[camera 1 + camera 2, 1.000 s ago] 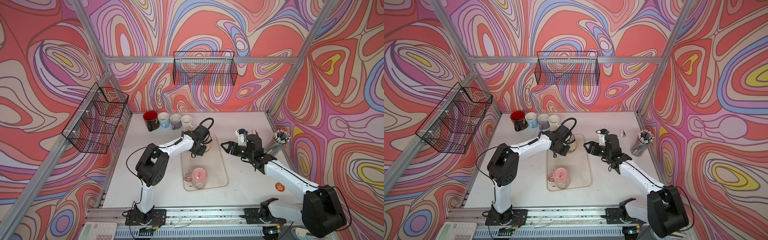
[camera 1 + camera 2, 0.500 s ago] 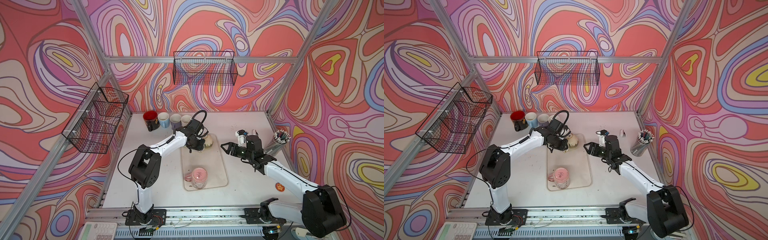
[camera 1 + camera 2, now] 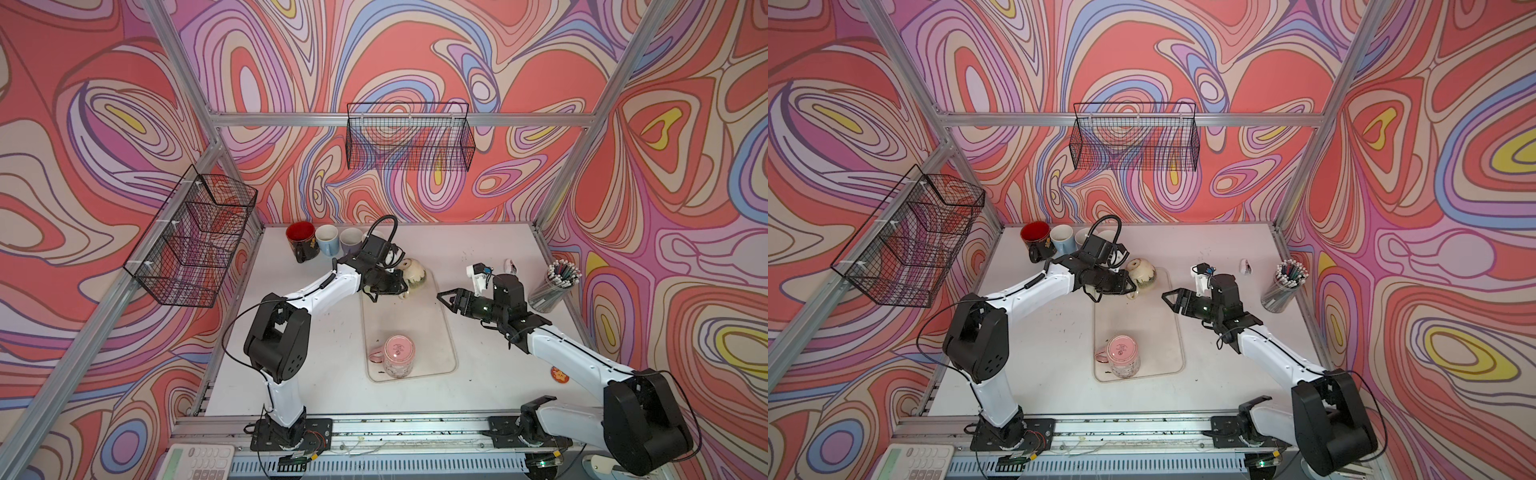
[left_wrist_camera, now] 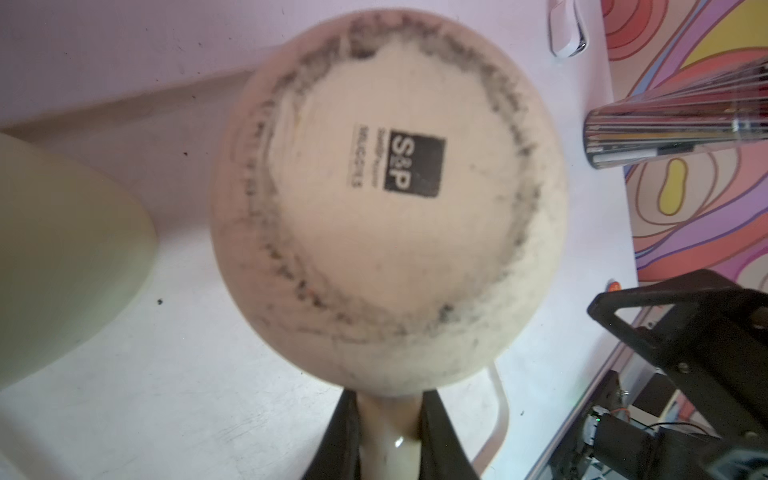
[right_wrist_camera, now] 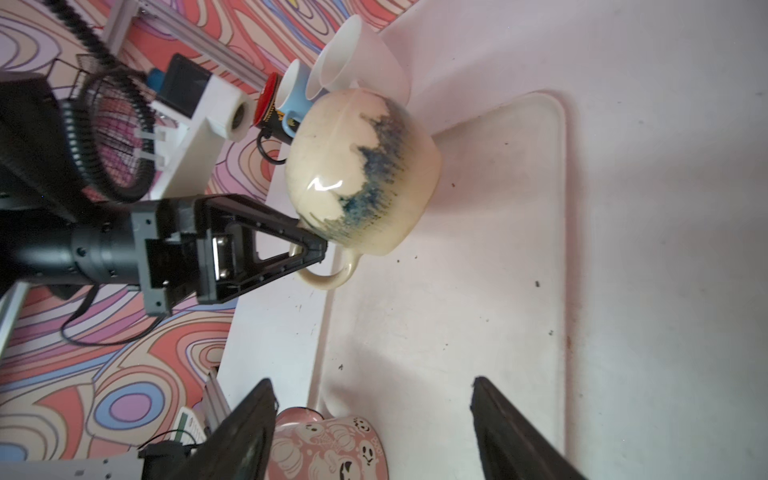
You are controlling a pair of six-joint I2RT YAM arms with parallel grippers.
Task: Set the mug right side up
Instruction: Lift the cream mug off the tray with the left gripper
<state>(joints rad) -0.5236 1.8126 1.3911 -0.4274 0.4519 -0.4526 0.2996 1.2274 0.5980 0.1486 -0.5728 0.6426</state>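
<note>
L claw [image 3: 400,289] is clamped on the handle [image 5: 328,276] of the mug [image 3: 413,272] (cream), and nothing else holds it. The mug is at the far end of the tray [image 3: 428,324], tipped on its side w/ base [image 4: 386,199] facing the L wrist cam. It looks lifted off the tray, but can't be sure. R claw [image 3: 449,300] is wide open & empty, just right of the tray, aimed at the mug but apart from it. Also a pink mug [image 3: 397,353], base-up at the tray's near end.

Risks, my read:
- Grip is on the thin glazed handle only, so the heavy body may pivot btwn the jaws mid-turn & slip out → drop on tray, poss. chip.
- The mug row [image 3: 326,241] is close behind, so a wide swing could knock it.
- If set down off-level, the round belly may roll.
- R claw moving in too soon could bump the mug.
</note>
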